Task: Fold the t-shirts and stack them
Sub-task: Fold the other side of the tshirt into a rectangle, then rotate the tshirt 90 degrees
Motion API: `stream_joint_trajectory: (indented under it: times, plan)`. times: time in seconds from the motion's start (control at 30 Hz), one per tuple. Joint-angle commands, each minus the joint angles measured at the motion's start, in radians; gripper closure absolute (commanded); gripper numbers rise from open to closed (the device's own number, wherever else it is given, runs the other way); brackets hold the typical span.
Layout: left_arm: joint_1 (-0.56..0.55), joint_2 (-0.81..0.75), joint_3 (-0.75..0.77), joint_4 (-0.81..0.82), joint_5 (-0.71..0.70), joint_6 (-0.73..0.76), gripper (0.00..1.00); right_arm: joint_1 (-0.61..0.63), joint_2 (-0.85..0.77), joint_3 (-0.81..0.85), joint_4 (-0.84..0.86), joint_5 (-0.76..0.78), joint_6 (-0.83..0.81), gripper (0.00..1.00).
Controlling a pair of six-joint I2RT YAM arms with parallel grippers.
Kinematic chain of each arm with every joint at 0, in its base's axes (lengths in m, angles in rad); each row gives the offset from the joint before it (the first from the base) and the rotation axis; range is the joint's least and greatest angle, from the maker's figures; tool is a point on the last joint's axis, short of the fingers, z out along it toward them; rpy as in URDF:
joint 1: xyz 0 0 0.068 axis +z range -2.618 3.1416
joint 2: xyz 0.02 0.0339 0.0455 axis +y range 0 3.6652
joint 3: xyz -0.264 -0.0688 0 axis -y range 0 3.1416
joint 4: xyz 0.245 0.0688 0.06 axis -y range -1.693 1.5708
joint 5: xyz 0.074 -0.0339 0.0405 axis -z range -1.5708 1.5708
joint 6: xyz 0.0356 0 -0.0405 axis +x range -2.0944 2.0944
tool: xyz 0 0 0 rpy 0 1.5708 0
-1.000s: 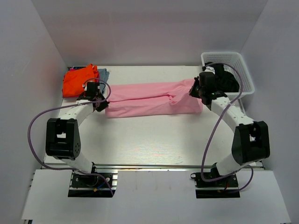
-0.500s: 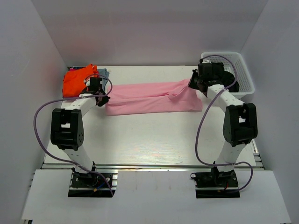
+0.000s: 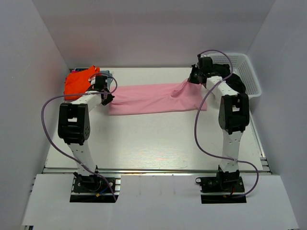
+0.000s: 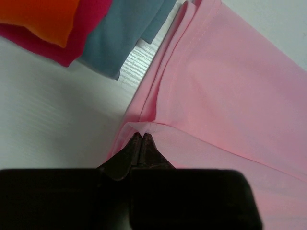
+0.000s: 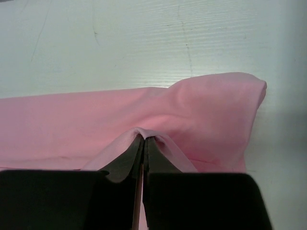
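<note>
The light pink t-shirt (image 3: 153, 98) lies stretched in a long band across the far half of the white table (image 3: 153, 143). My left gripper (image 3: 107, 97) is shut on its left end, pinching a fold of pink cloth (image 4: 216, 96) at the fingertips (image 4: 140, 136). My right gripper (image 3: 192, 79) is shut on a fold in from its right end, and the cloth (image 5: 201, 110) rises in a small peak over the closed fingers (image 5: 144, 139). A stack of folded t-shirts sits at the far left, with bright orange (image 3: 76, 82) on top. In the left wrist view I see orange (image 4: 43, 19), red (image 4: 81, 33) and grey-blue (image 4: 124, 33) layers.
A white mesh basket (image 3: 250, 64) stands at the far right corner, just behind the right arm. Grey walls close in the table on the left, the back and the right. Both arms reach far out, their cables looping over the table's sides.
Both arms have stretched toward the back of the table, drawing the pink shirt's near edge with them. A fold in from the right end of the cloth now lifts up to the right gripper.
</note>
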Motion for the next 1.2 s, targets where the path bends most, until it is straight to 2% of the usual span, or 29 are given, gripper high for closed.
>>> stream_joint_trajectory:
  times: [0.0, 0.03, 0.1, 0.13, 0.17, 0.2, 0.23, 0.27, 0.3, 0.47, 0.57, 0.67, 0.83, 0.97, 1.0, 1.17]
  plan:
    - [0.004, -0.002, 0.061, -0.031, -0.05, -0.002, 0.91, -0.01, 0.057, 0.11, -0.035, -0.024, -0.006, 0.97]
    - [0.004, -0.002, 0.07, -0.031, -0.059, -0.002, 0.83, -0.013, 0.092, 0.125, -0.04, -0.023, -0.006, 0.95]
    - [0.004, -0.002, 0.081, -0.052, -0.072, -0.002, 0.37, -0.013, 0.112, 0.186, -0.054, -0.02, -0.005, 0.83]
    - [0.004, -0.011, 0.081, -0.052, -0.084, -0.002, 0.2, -0.018, 0.13, 0.199, -0.077, -0.023, -0.006, 0.77]
    - [0.004, -0.012, 0.09, -0.066, -0.084, -0.002, 0.09, -0.019, 0.13, 0.209, -0.081, -0.041, -0.014, 0.69]
    - [0.004, -0.034, 0.09, -0.066, -0.084, -0.002, 0.0, -0.016, 0.126, 0.219, -0.084, -0.044, -0.015, 0.51]
    - [0.004, -0.047, 0.09, -0.066, -0.084, 0.007, 0.0, -0.013, 0.118, 0.213, -0.08, -0.049, -0.023, 0.45]
    - [0.004, -0.059, 0.09, -0.075, -0.084, 0.007, 0.0, -0.013, 0.095, 0.204, -0.077, -0.068, -0.034, 0.31]
    - [0.004, -0.073, 0.09, -0.075, -0.084, 0.007, 0.0, -0.011, 0.06, 0.158, -0.074, -0.07, -0.049, 0.1]
    - [-0.007, -0.175, 0.008, 0.001, -0.018, 0.076, 0.0, -0.002, -0.11, -0.039, 0.006, -0.154, -0.068, 0.1]
    - [-0.016, -0.185, -0.014, 0.064, 0.127, 0.146, 0.0, 0.001, -0.197, -0.207, 0.054, -0.26, -0.065, 0.1]
    - [-0.016, -0.145, -0.014, 0.125, 0.267, 0.194, 0.0, 0.013, -0.207, -0.278, 0.101, -0.364, -0.071, 0.1]
    - [-0.035, -0.012, 0.076, 0.156, 0.39, 0.231, 0.0, 0.033, -0.121, -0.209, 0.028, -0.326, -0.025, 0.1]
    - [-0.044, 0.085, 0.112, 0.127, 0.404, 0.243, 0.0, 0.03, -0.06, -0.156, -0.032, -0.23, 0.029, 0.1]
    - [-0.044, 0.099, 0.112, 0.127, 0.404, 0.243, 0.0, 0.028, -0.023, -0.124, -0.072, -0.16, 0.058, 0.1]
    - [-0.053, 0.13, 0.06, 0.049, 0.376, 0.243, 0.0, 0.025, 0.074, -0.027, -0.144, -0.096, 0.098, 0.1]
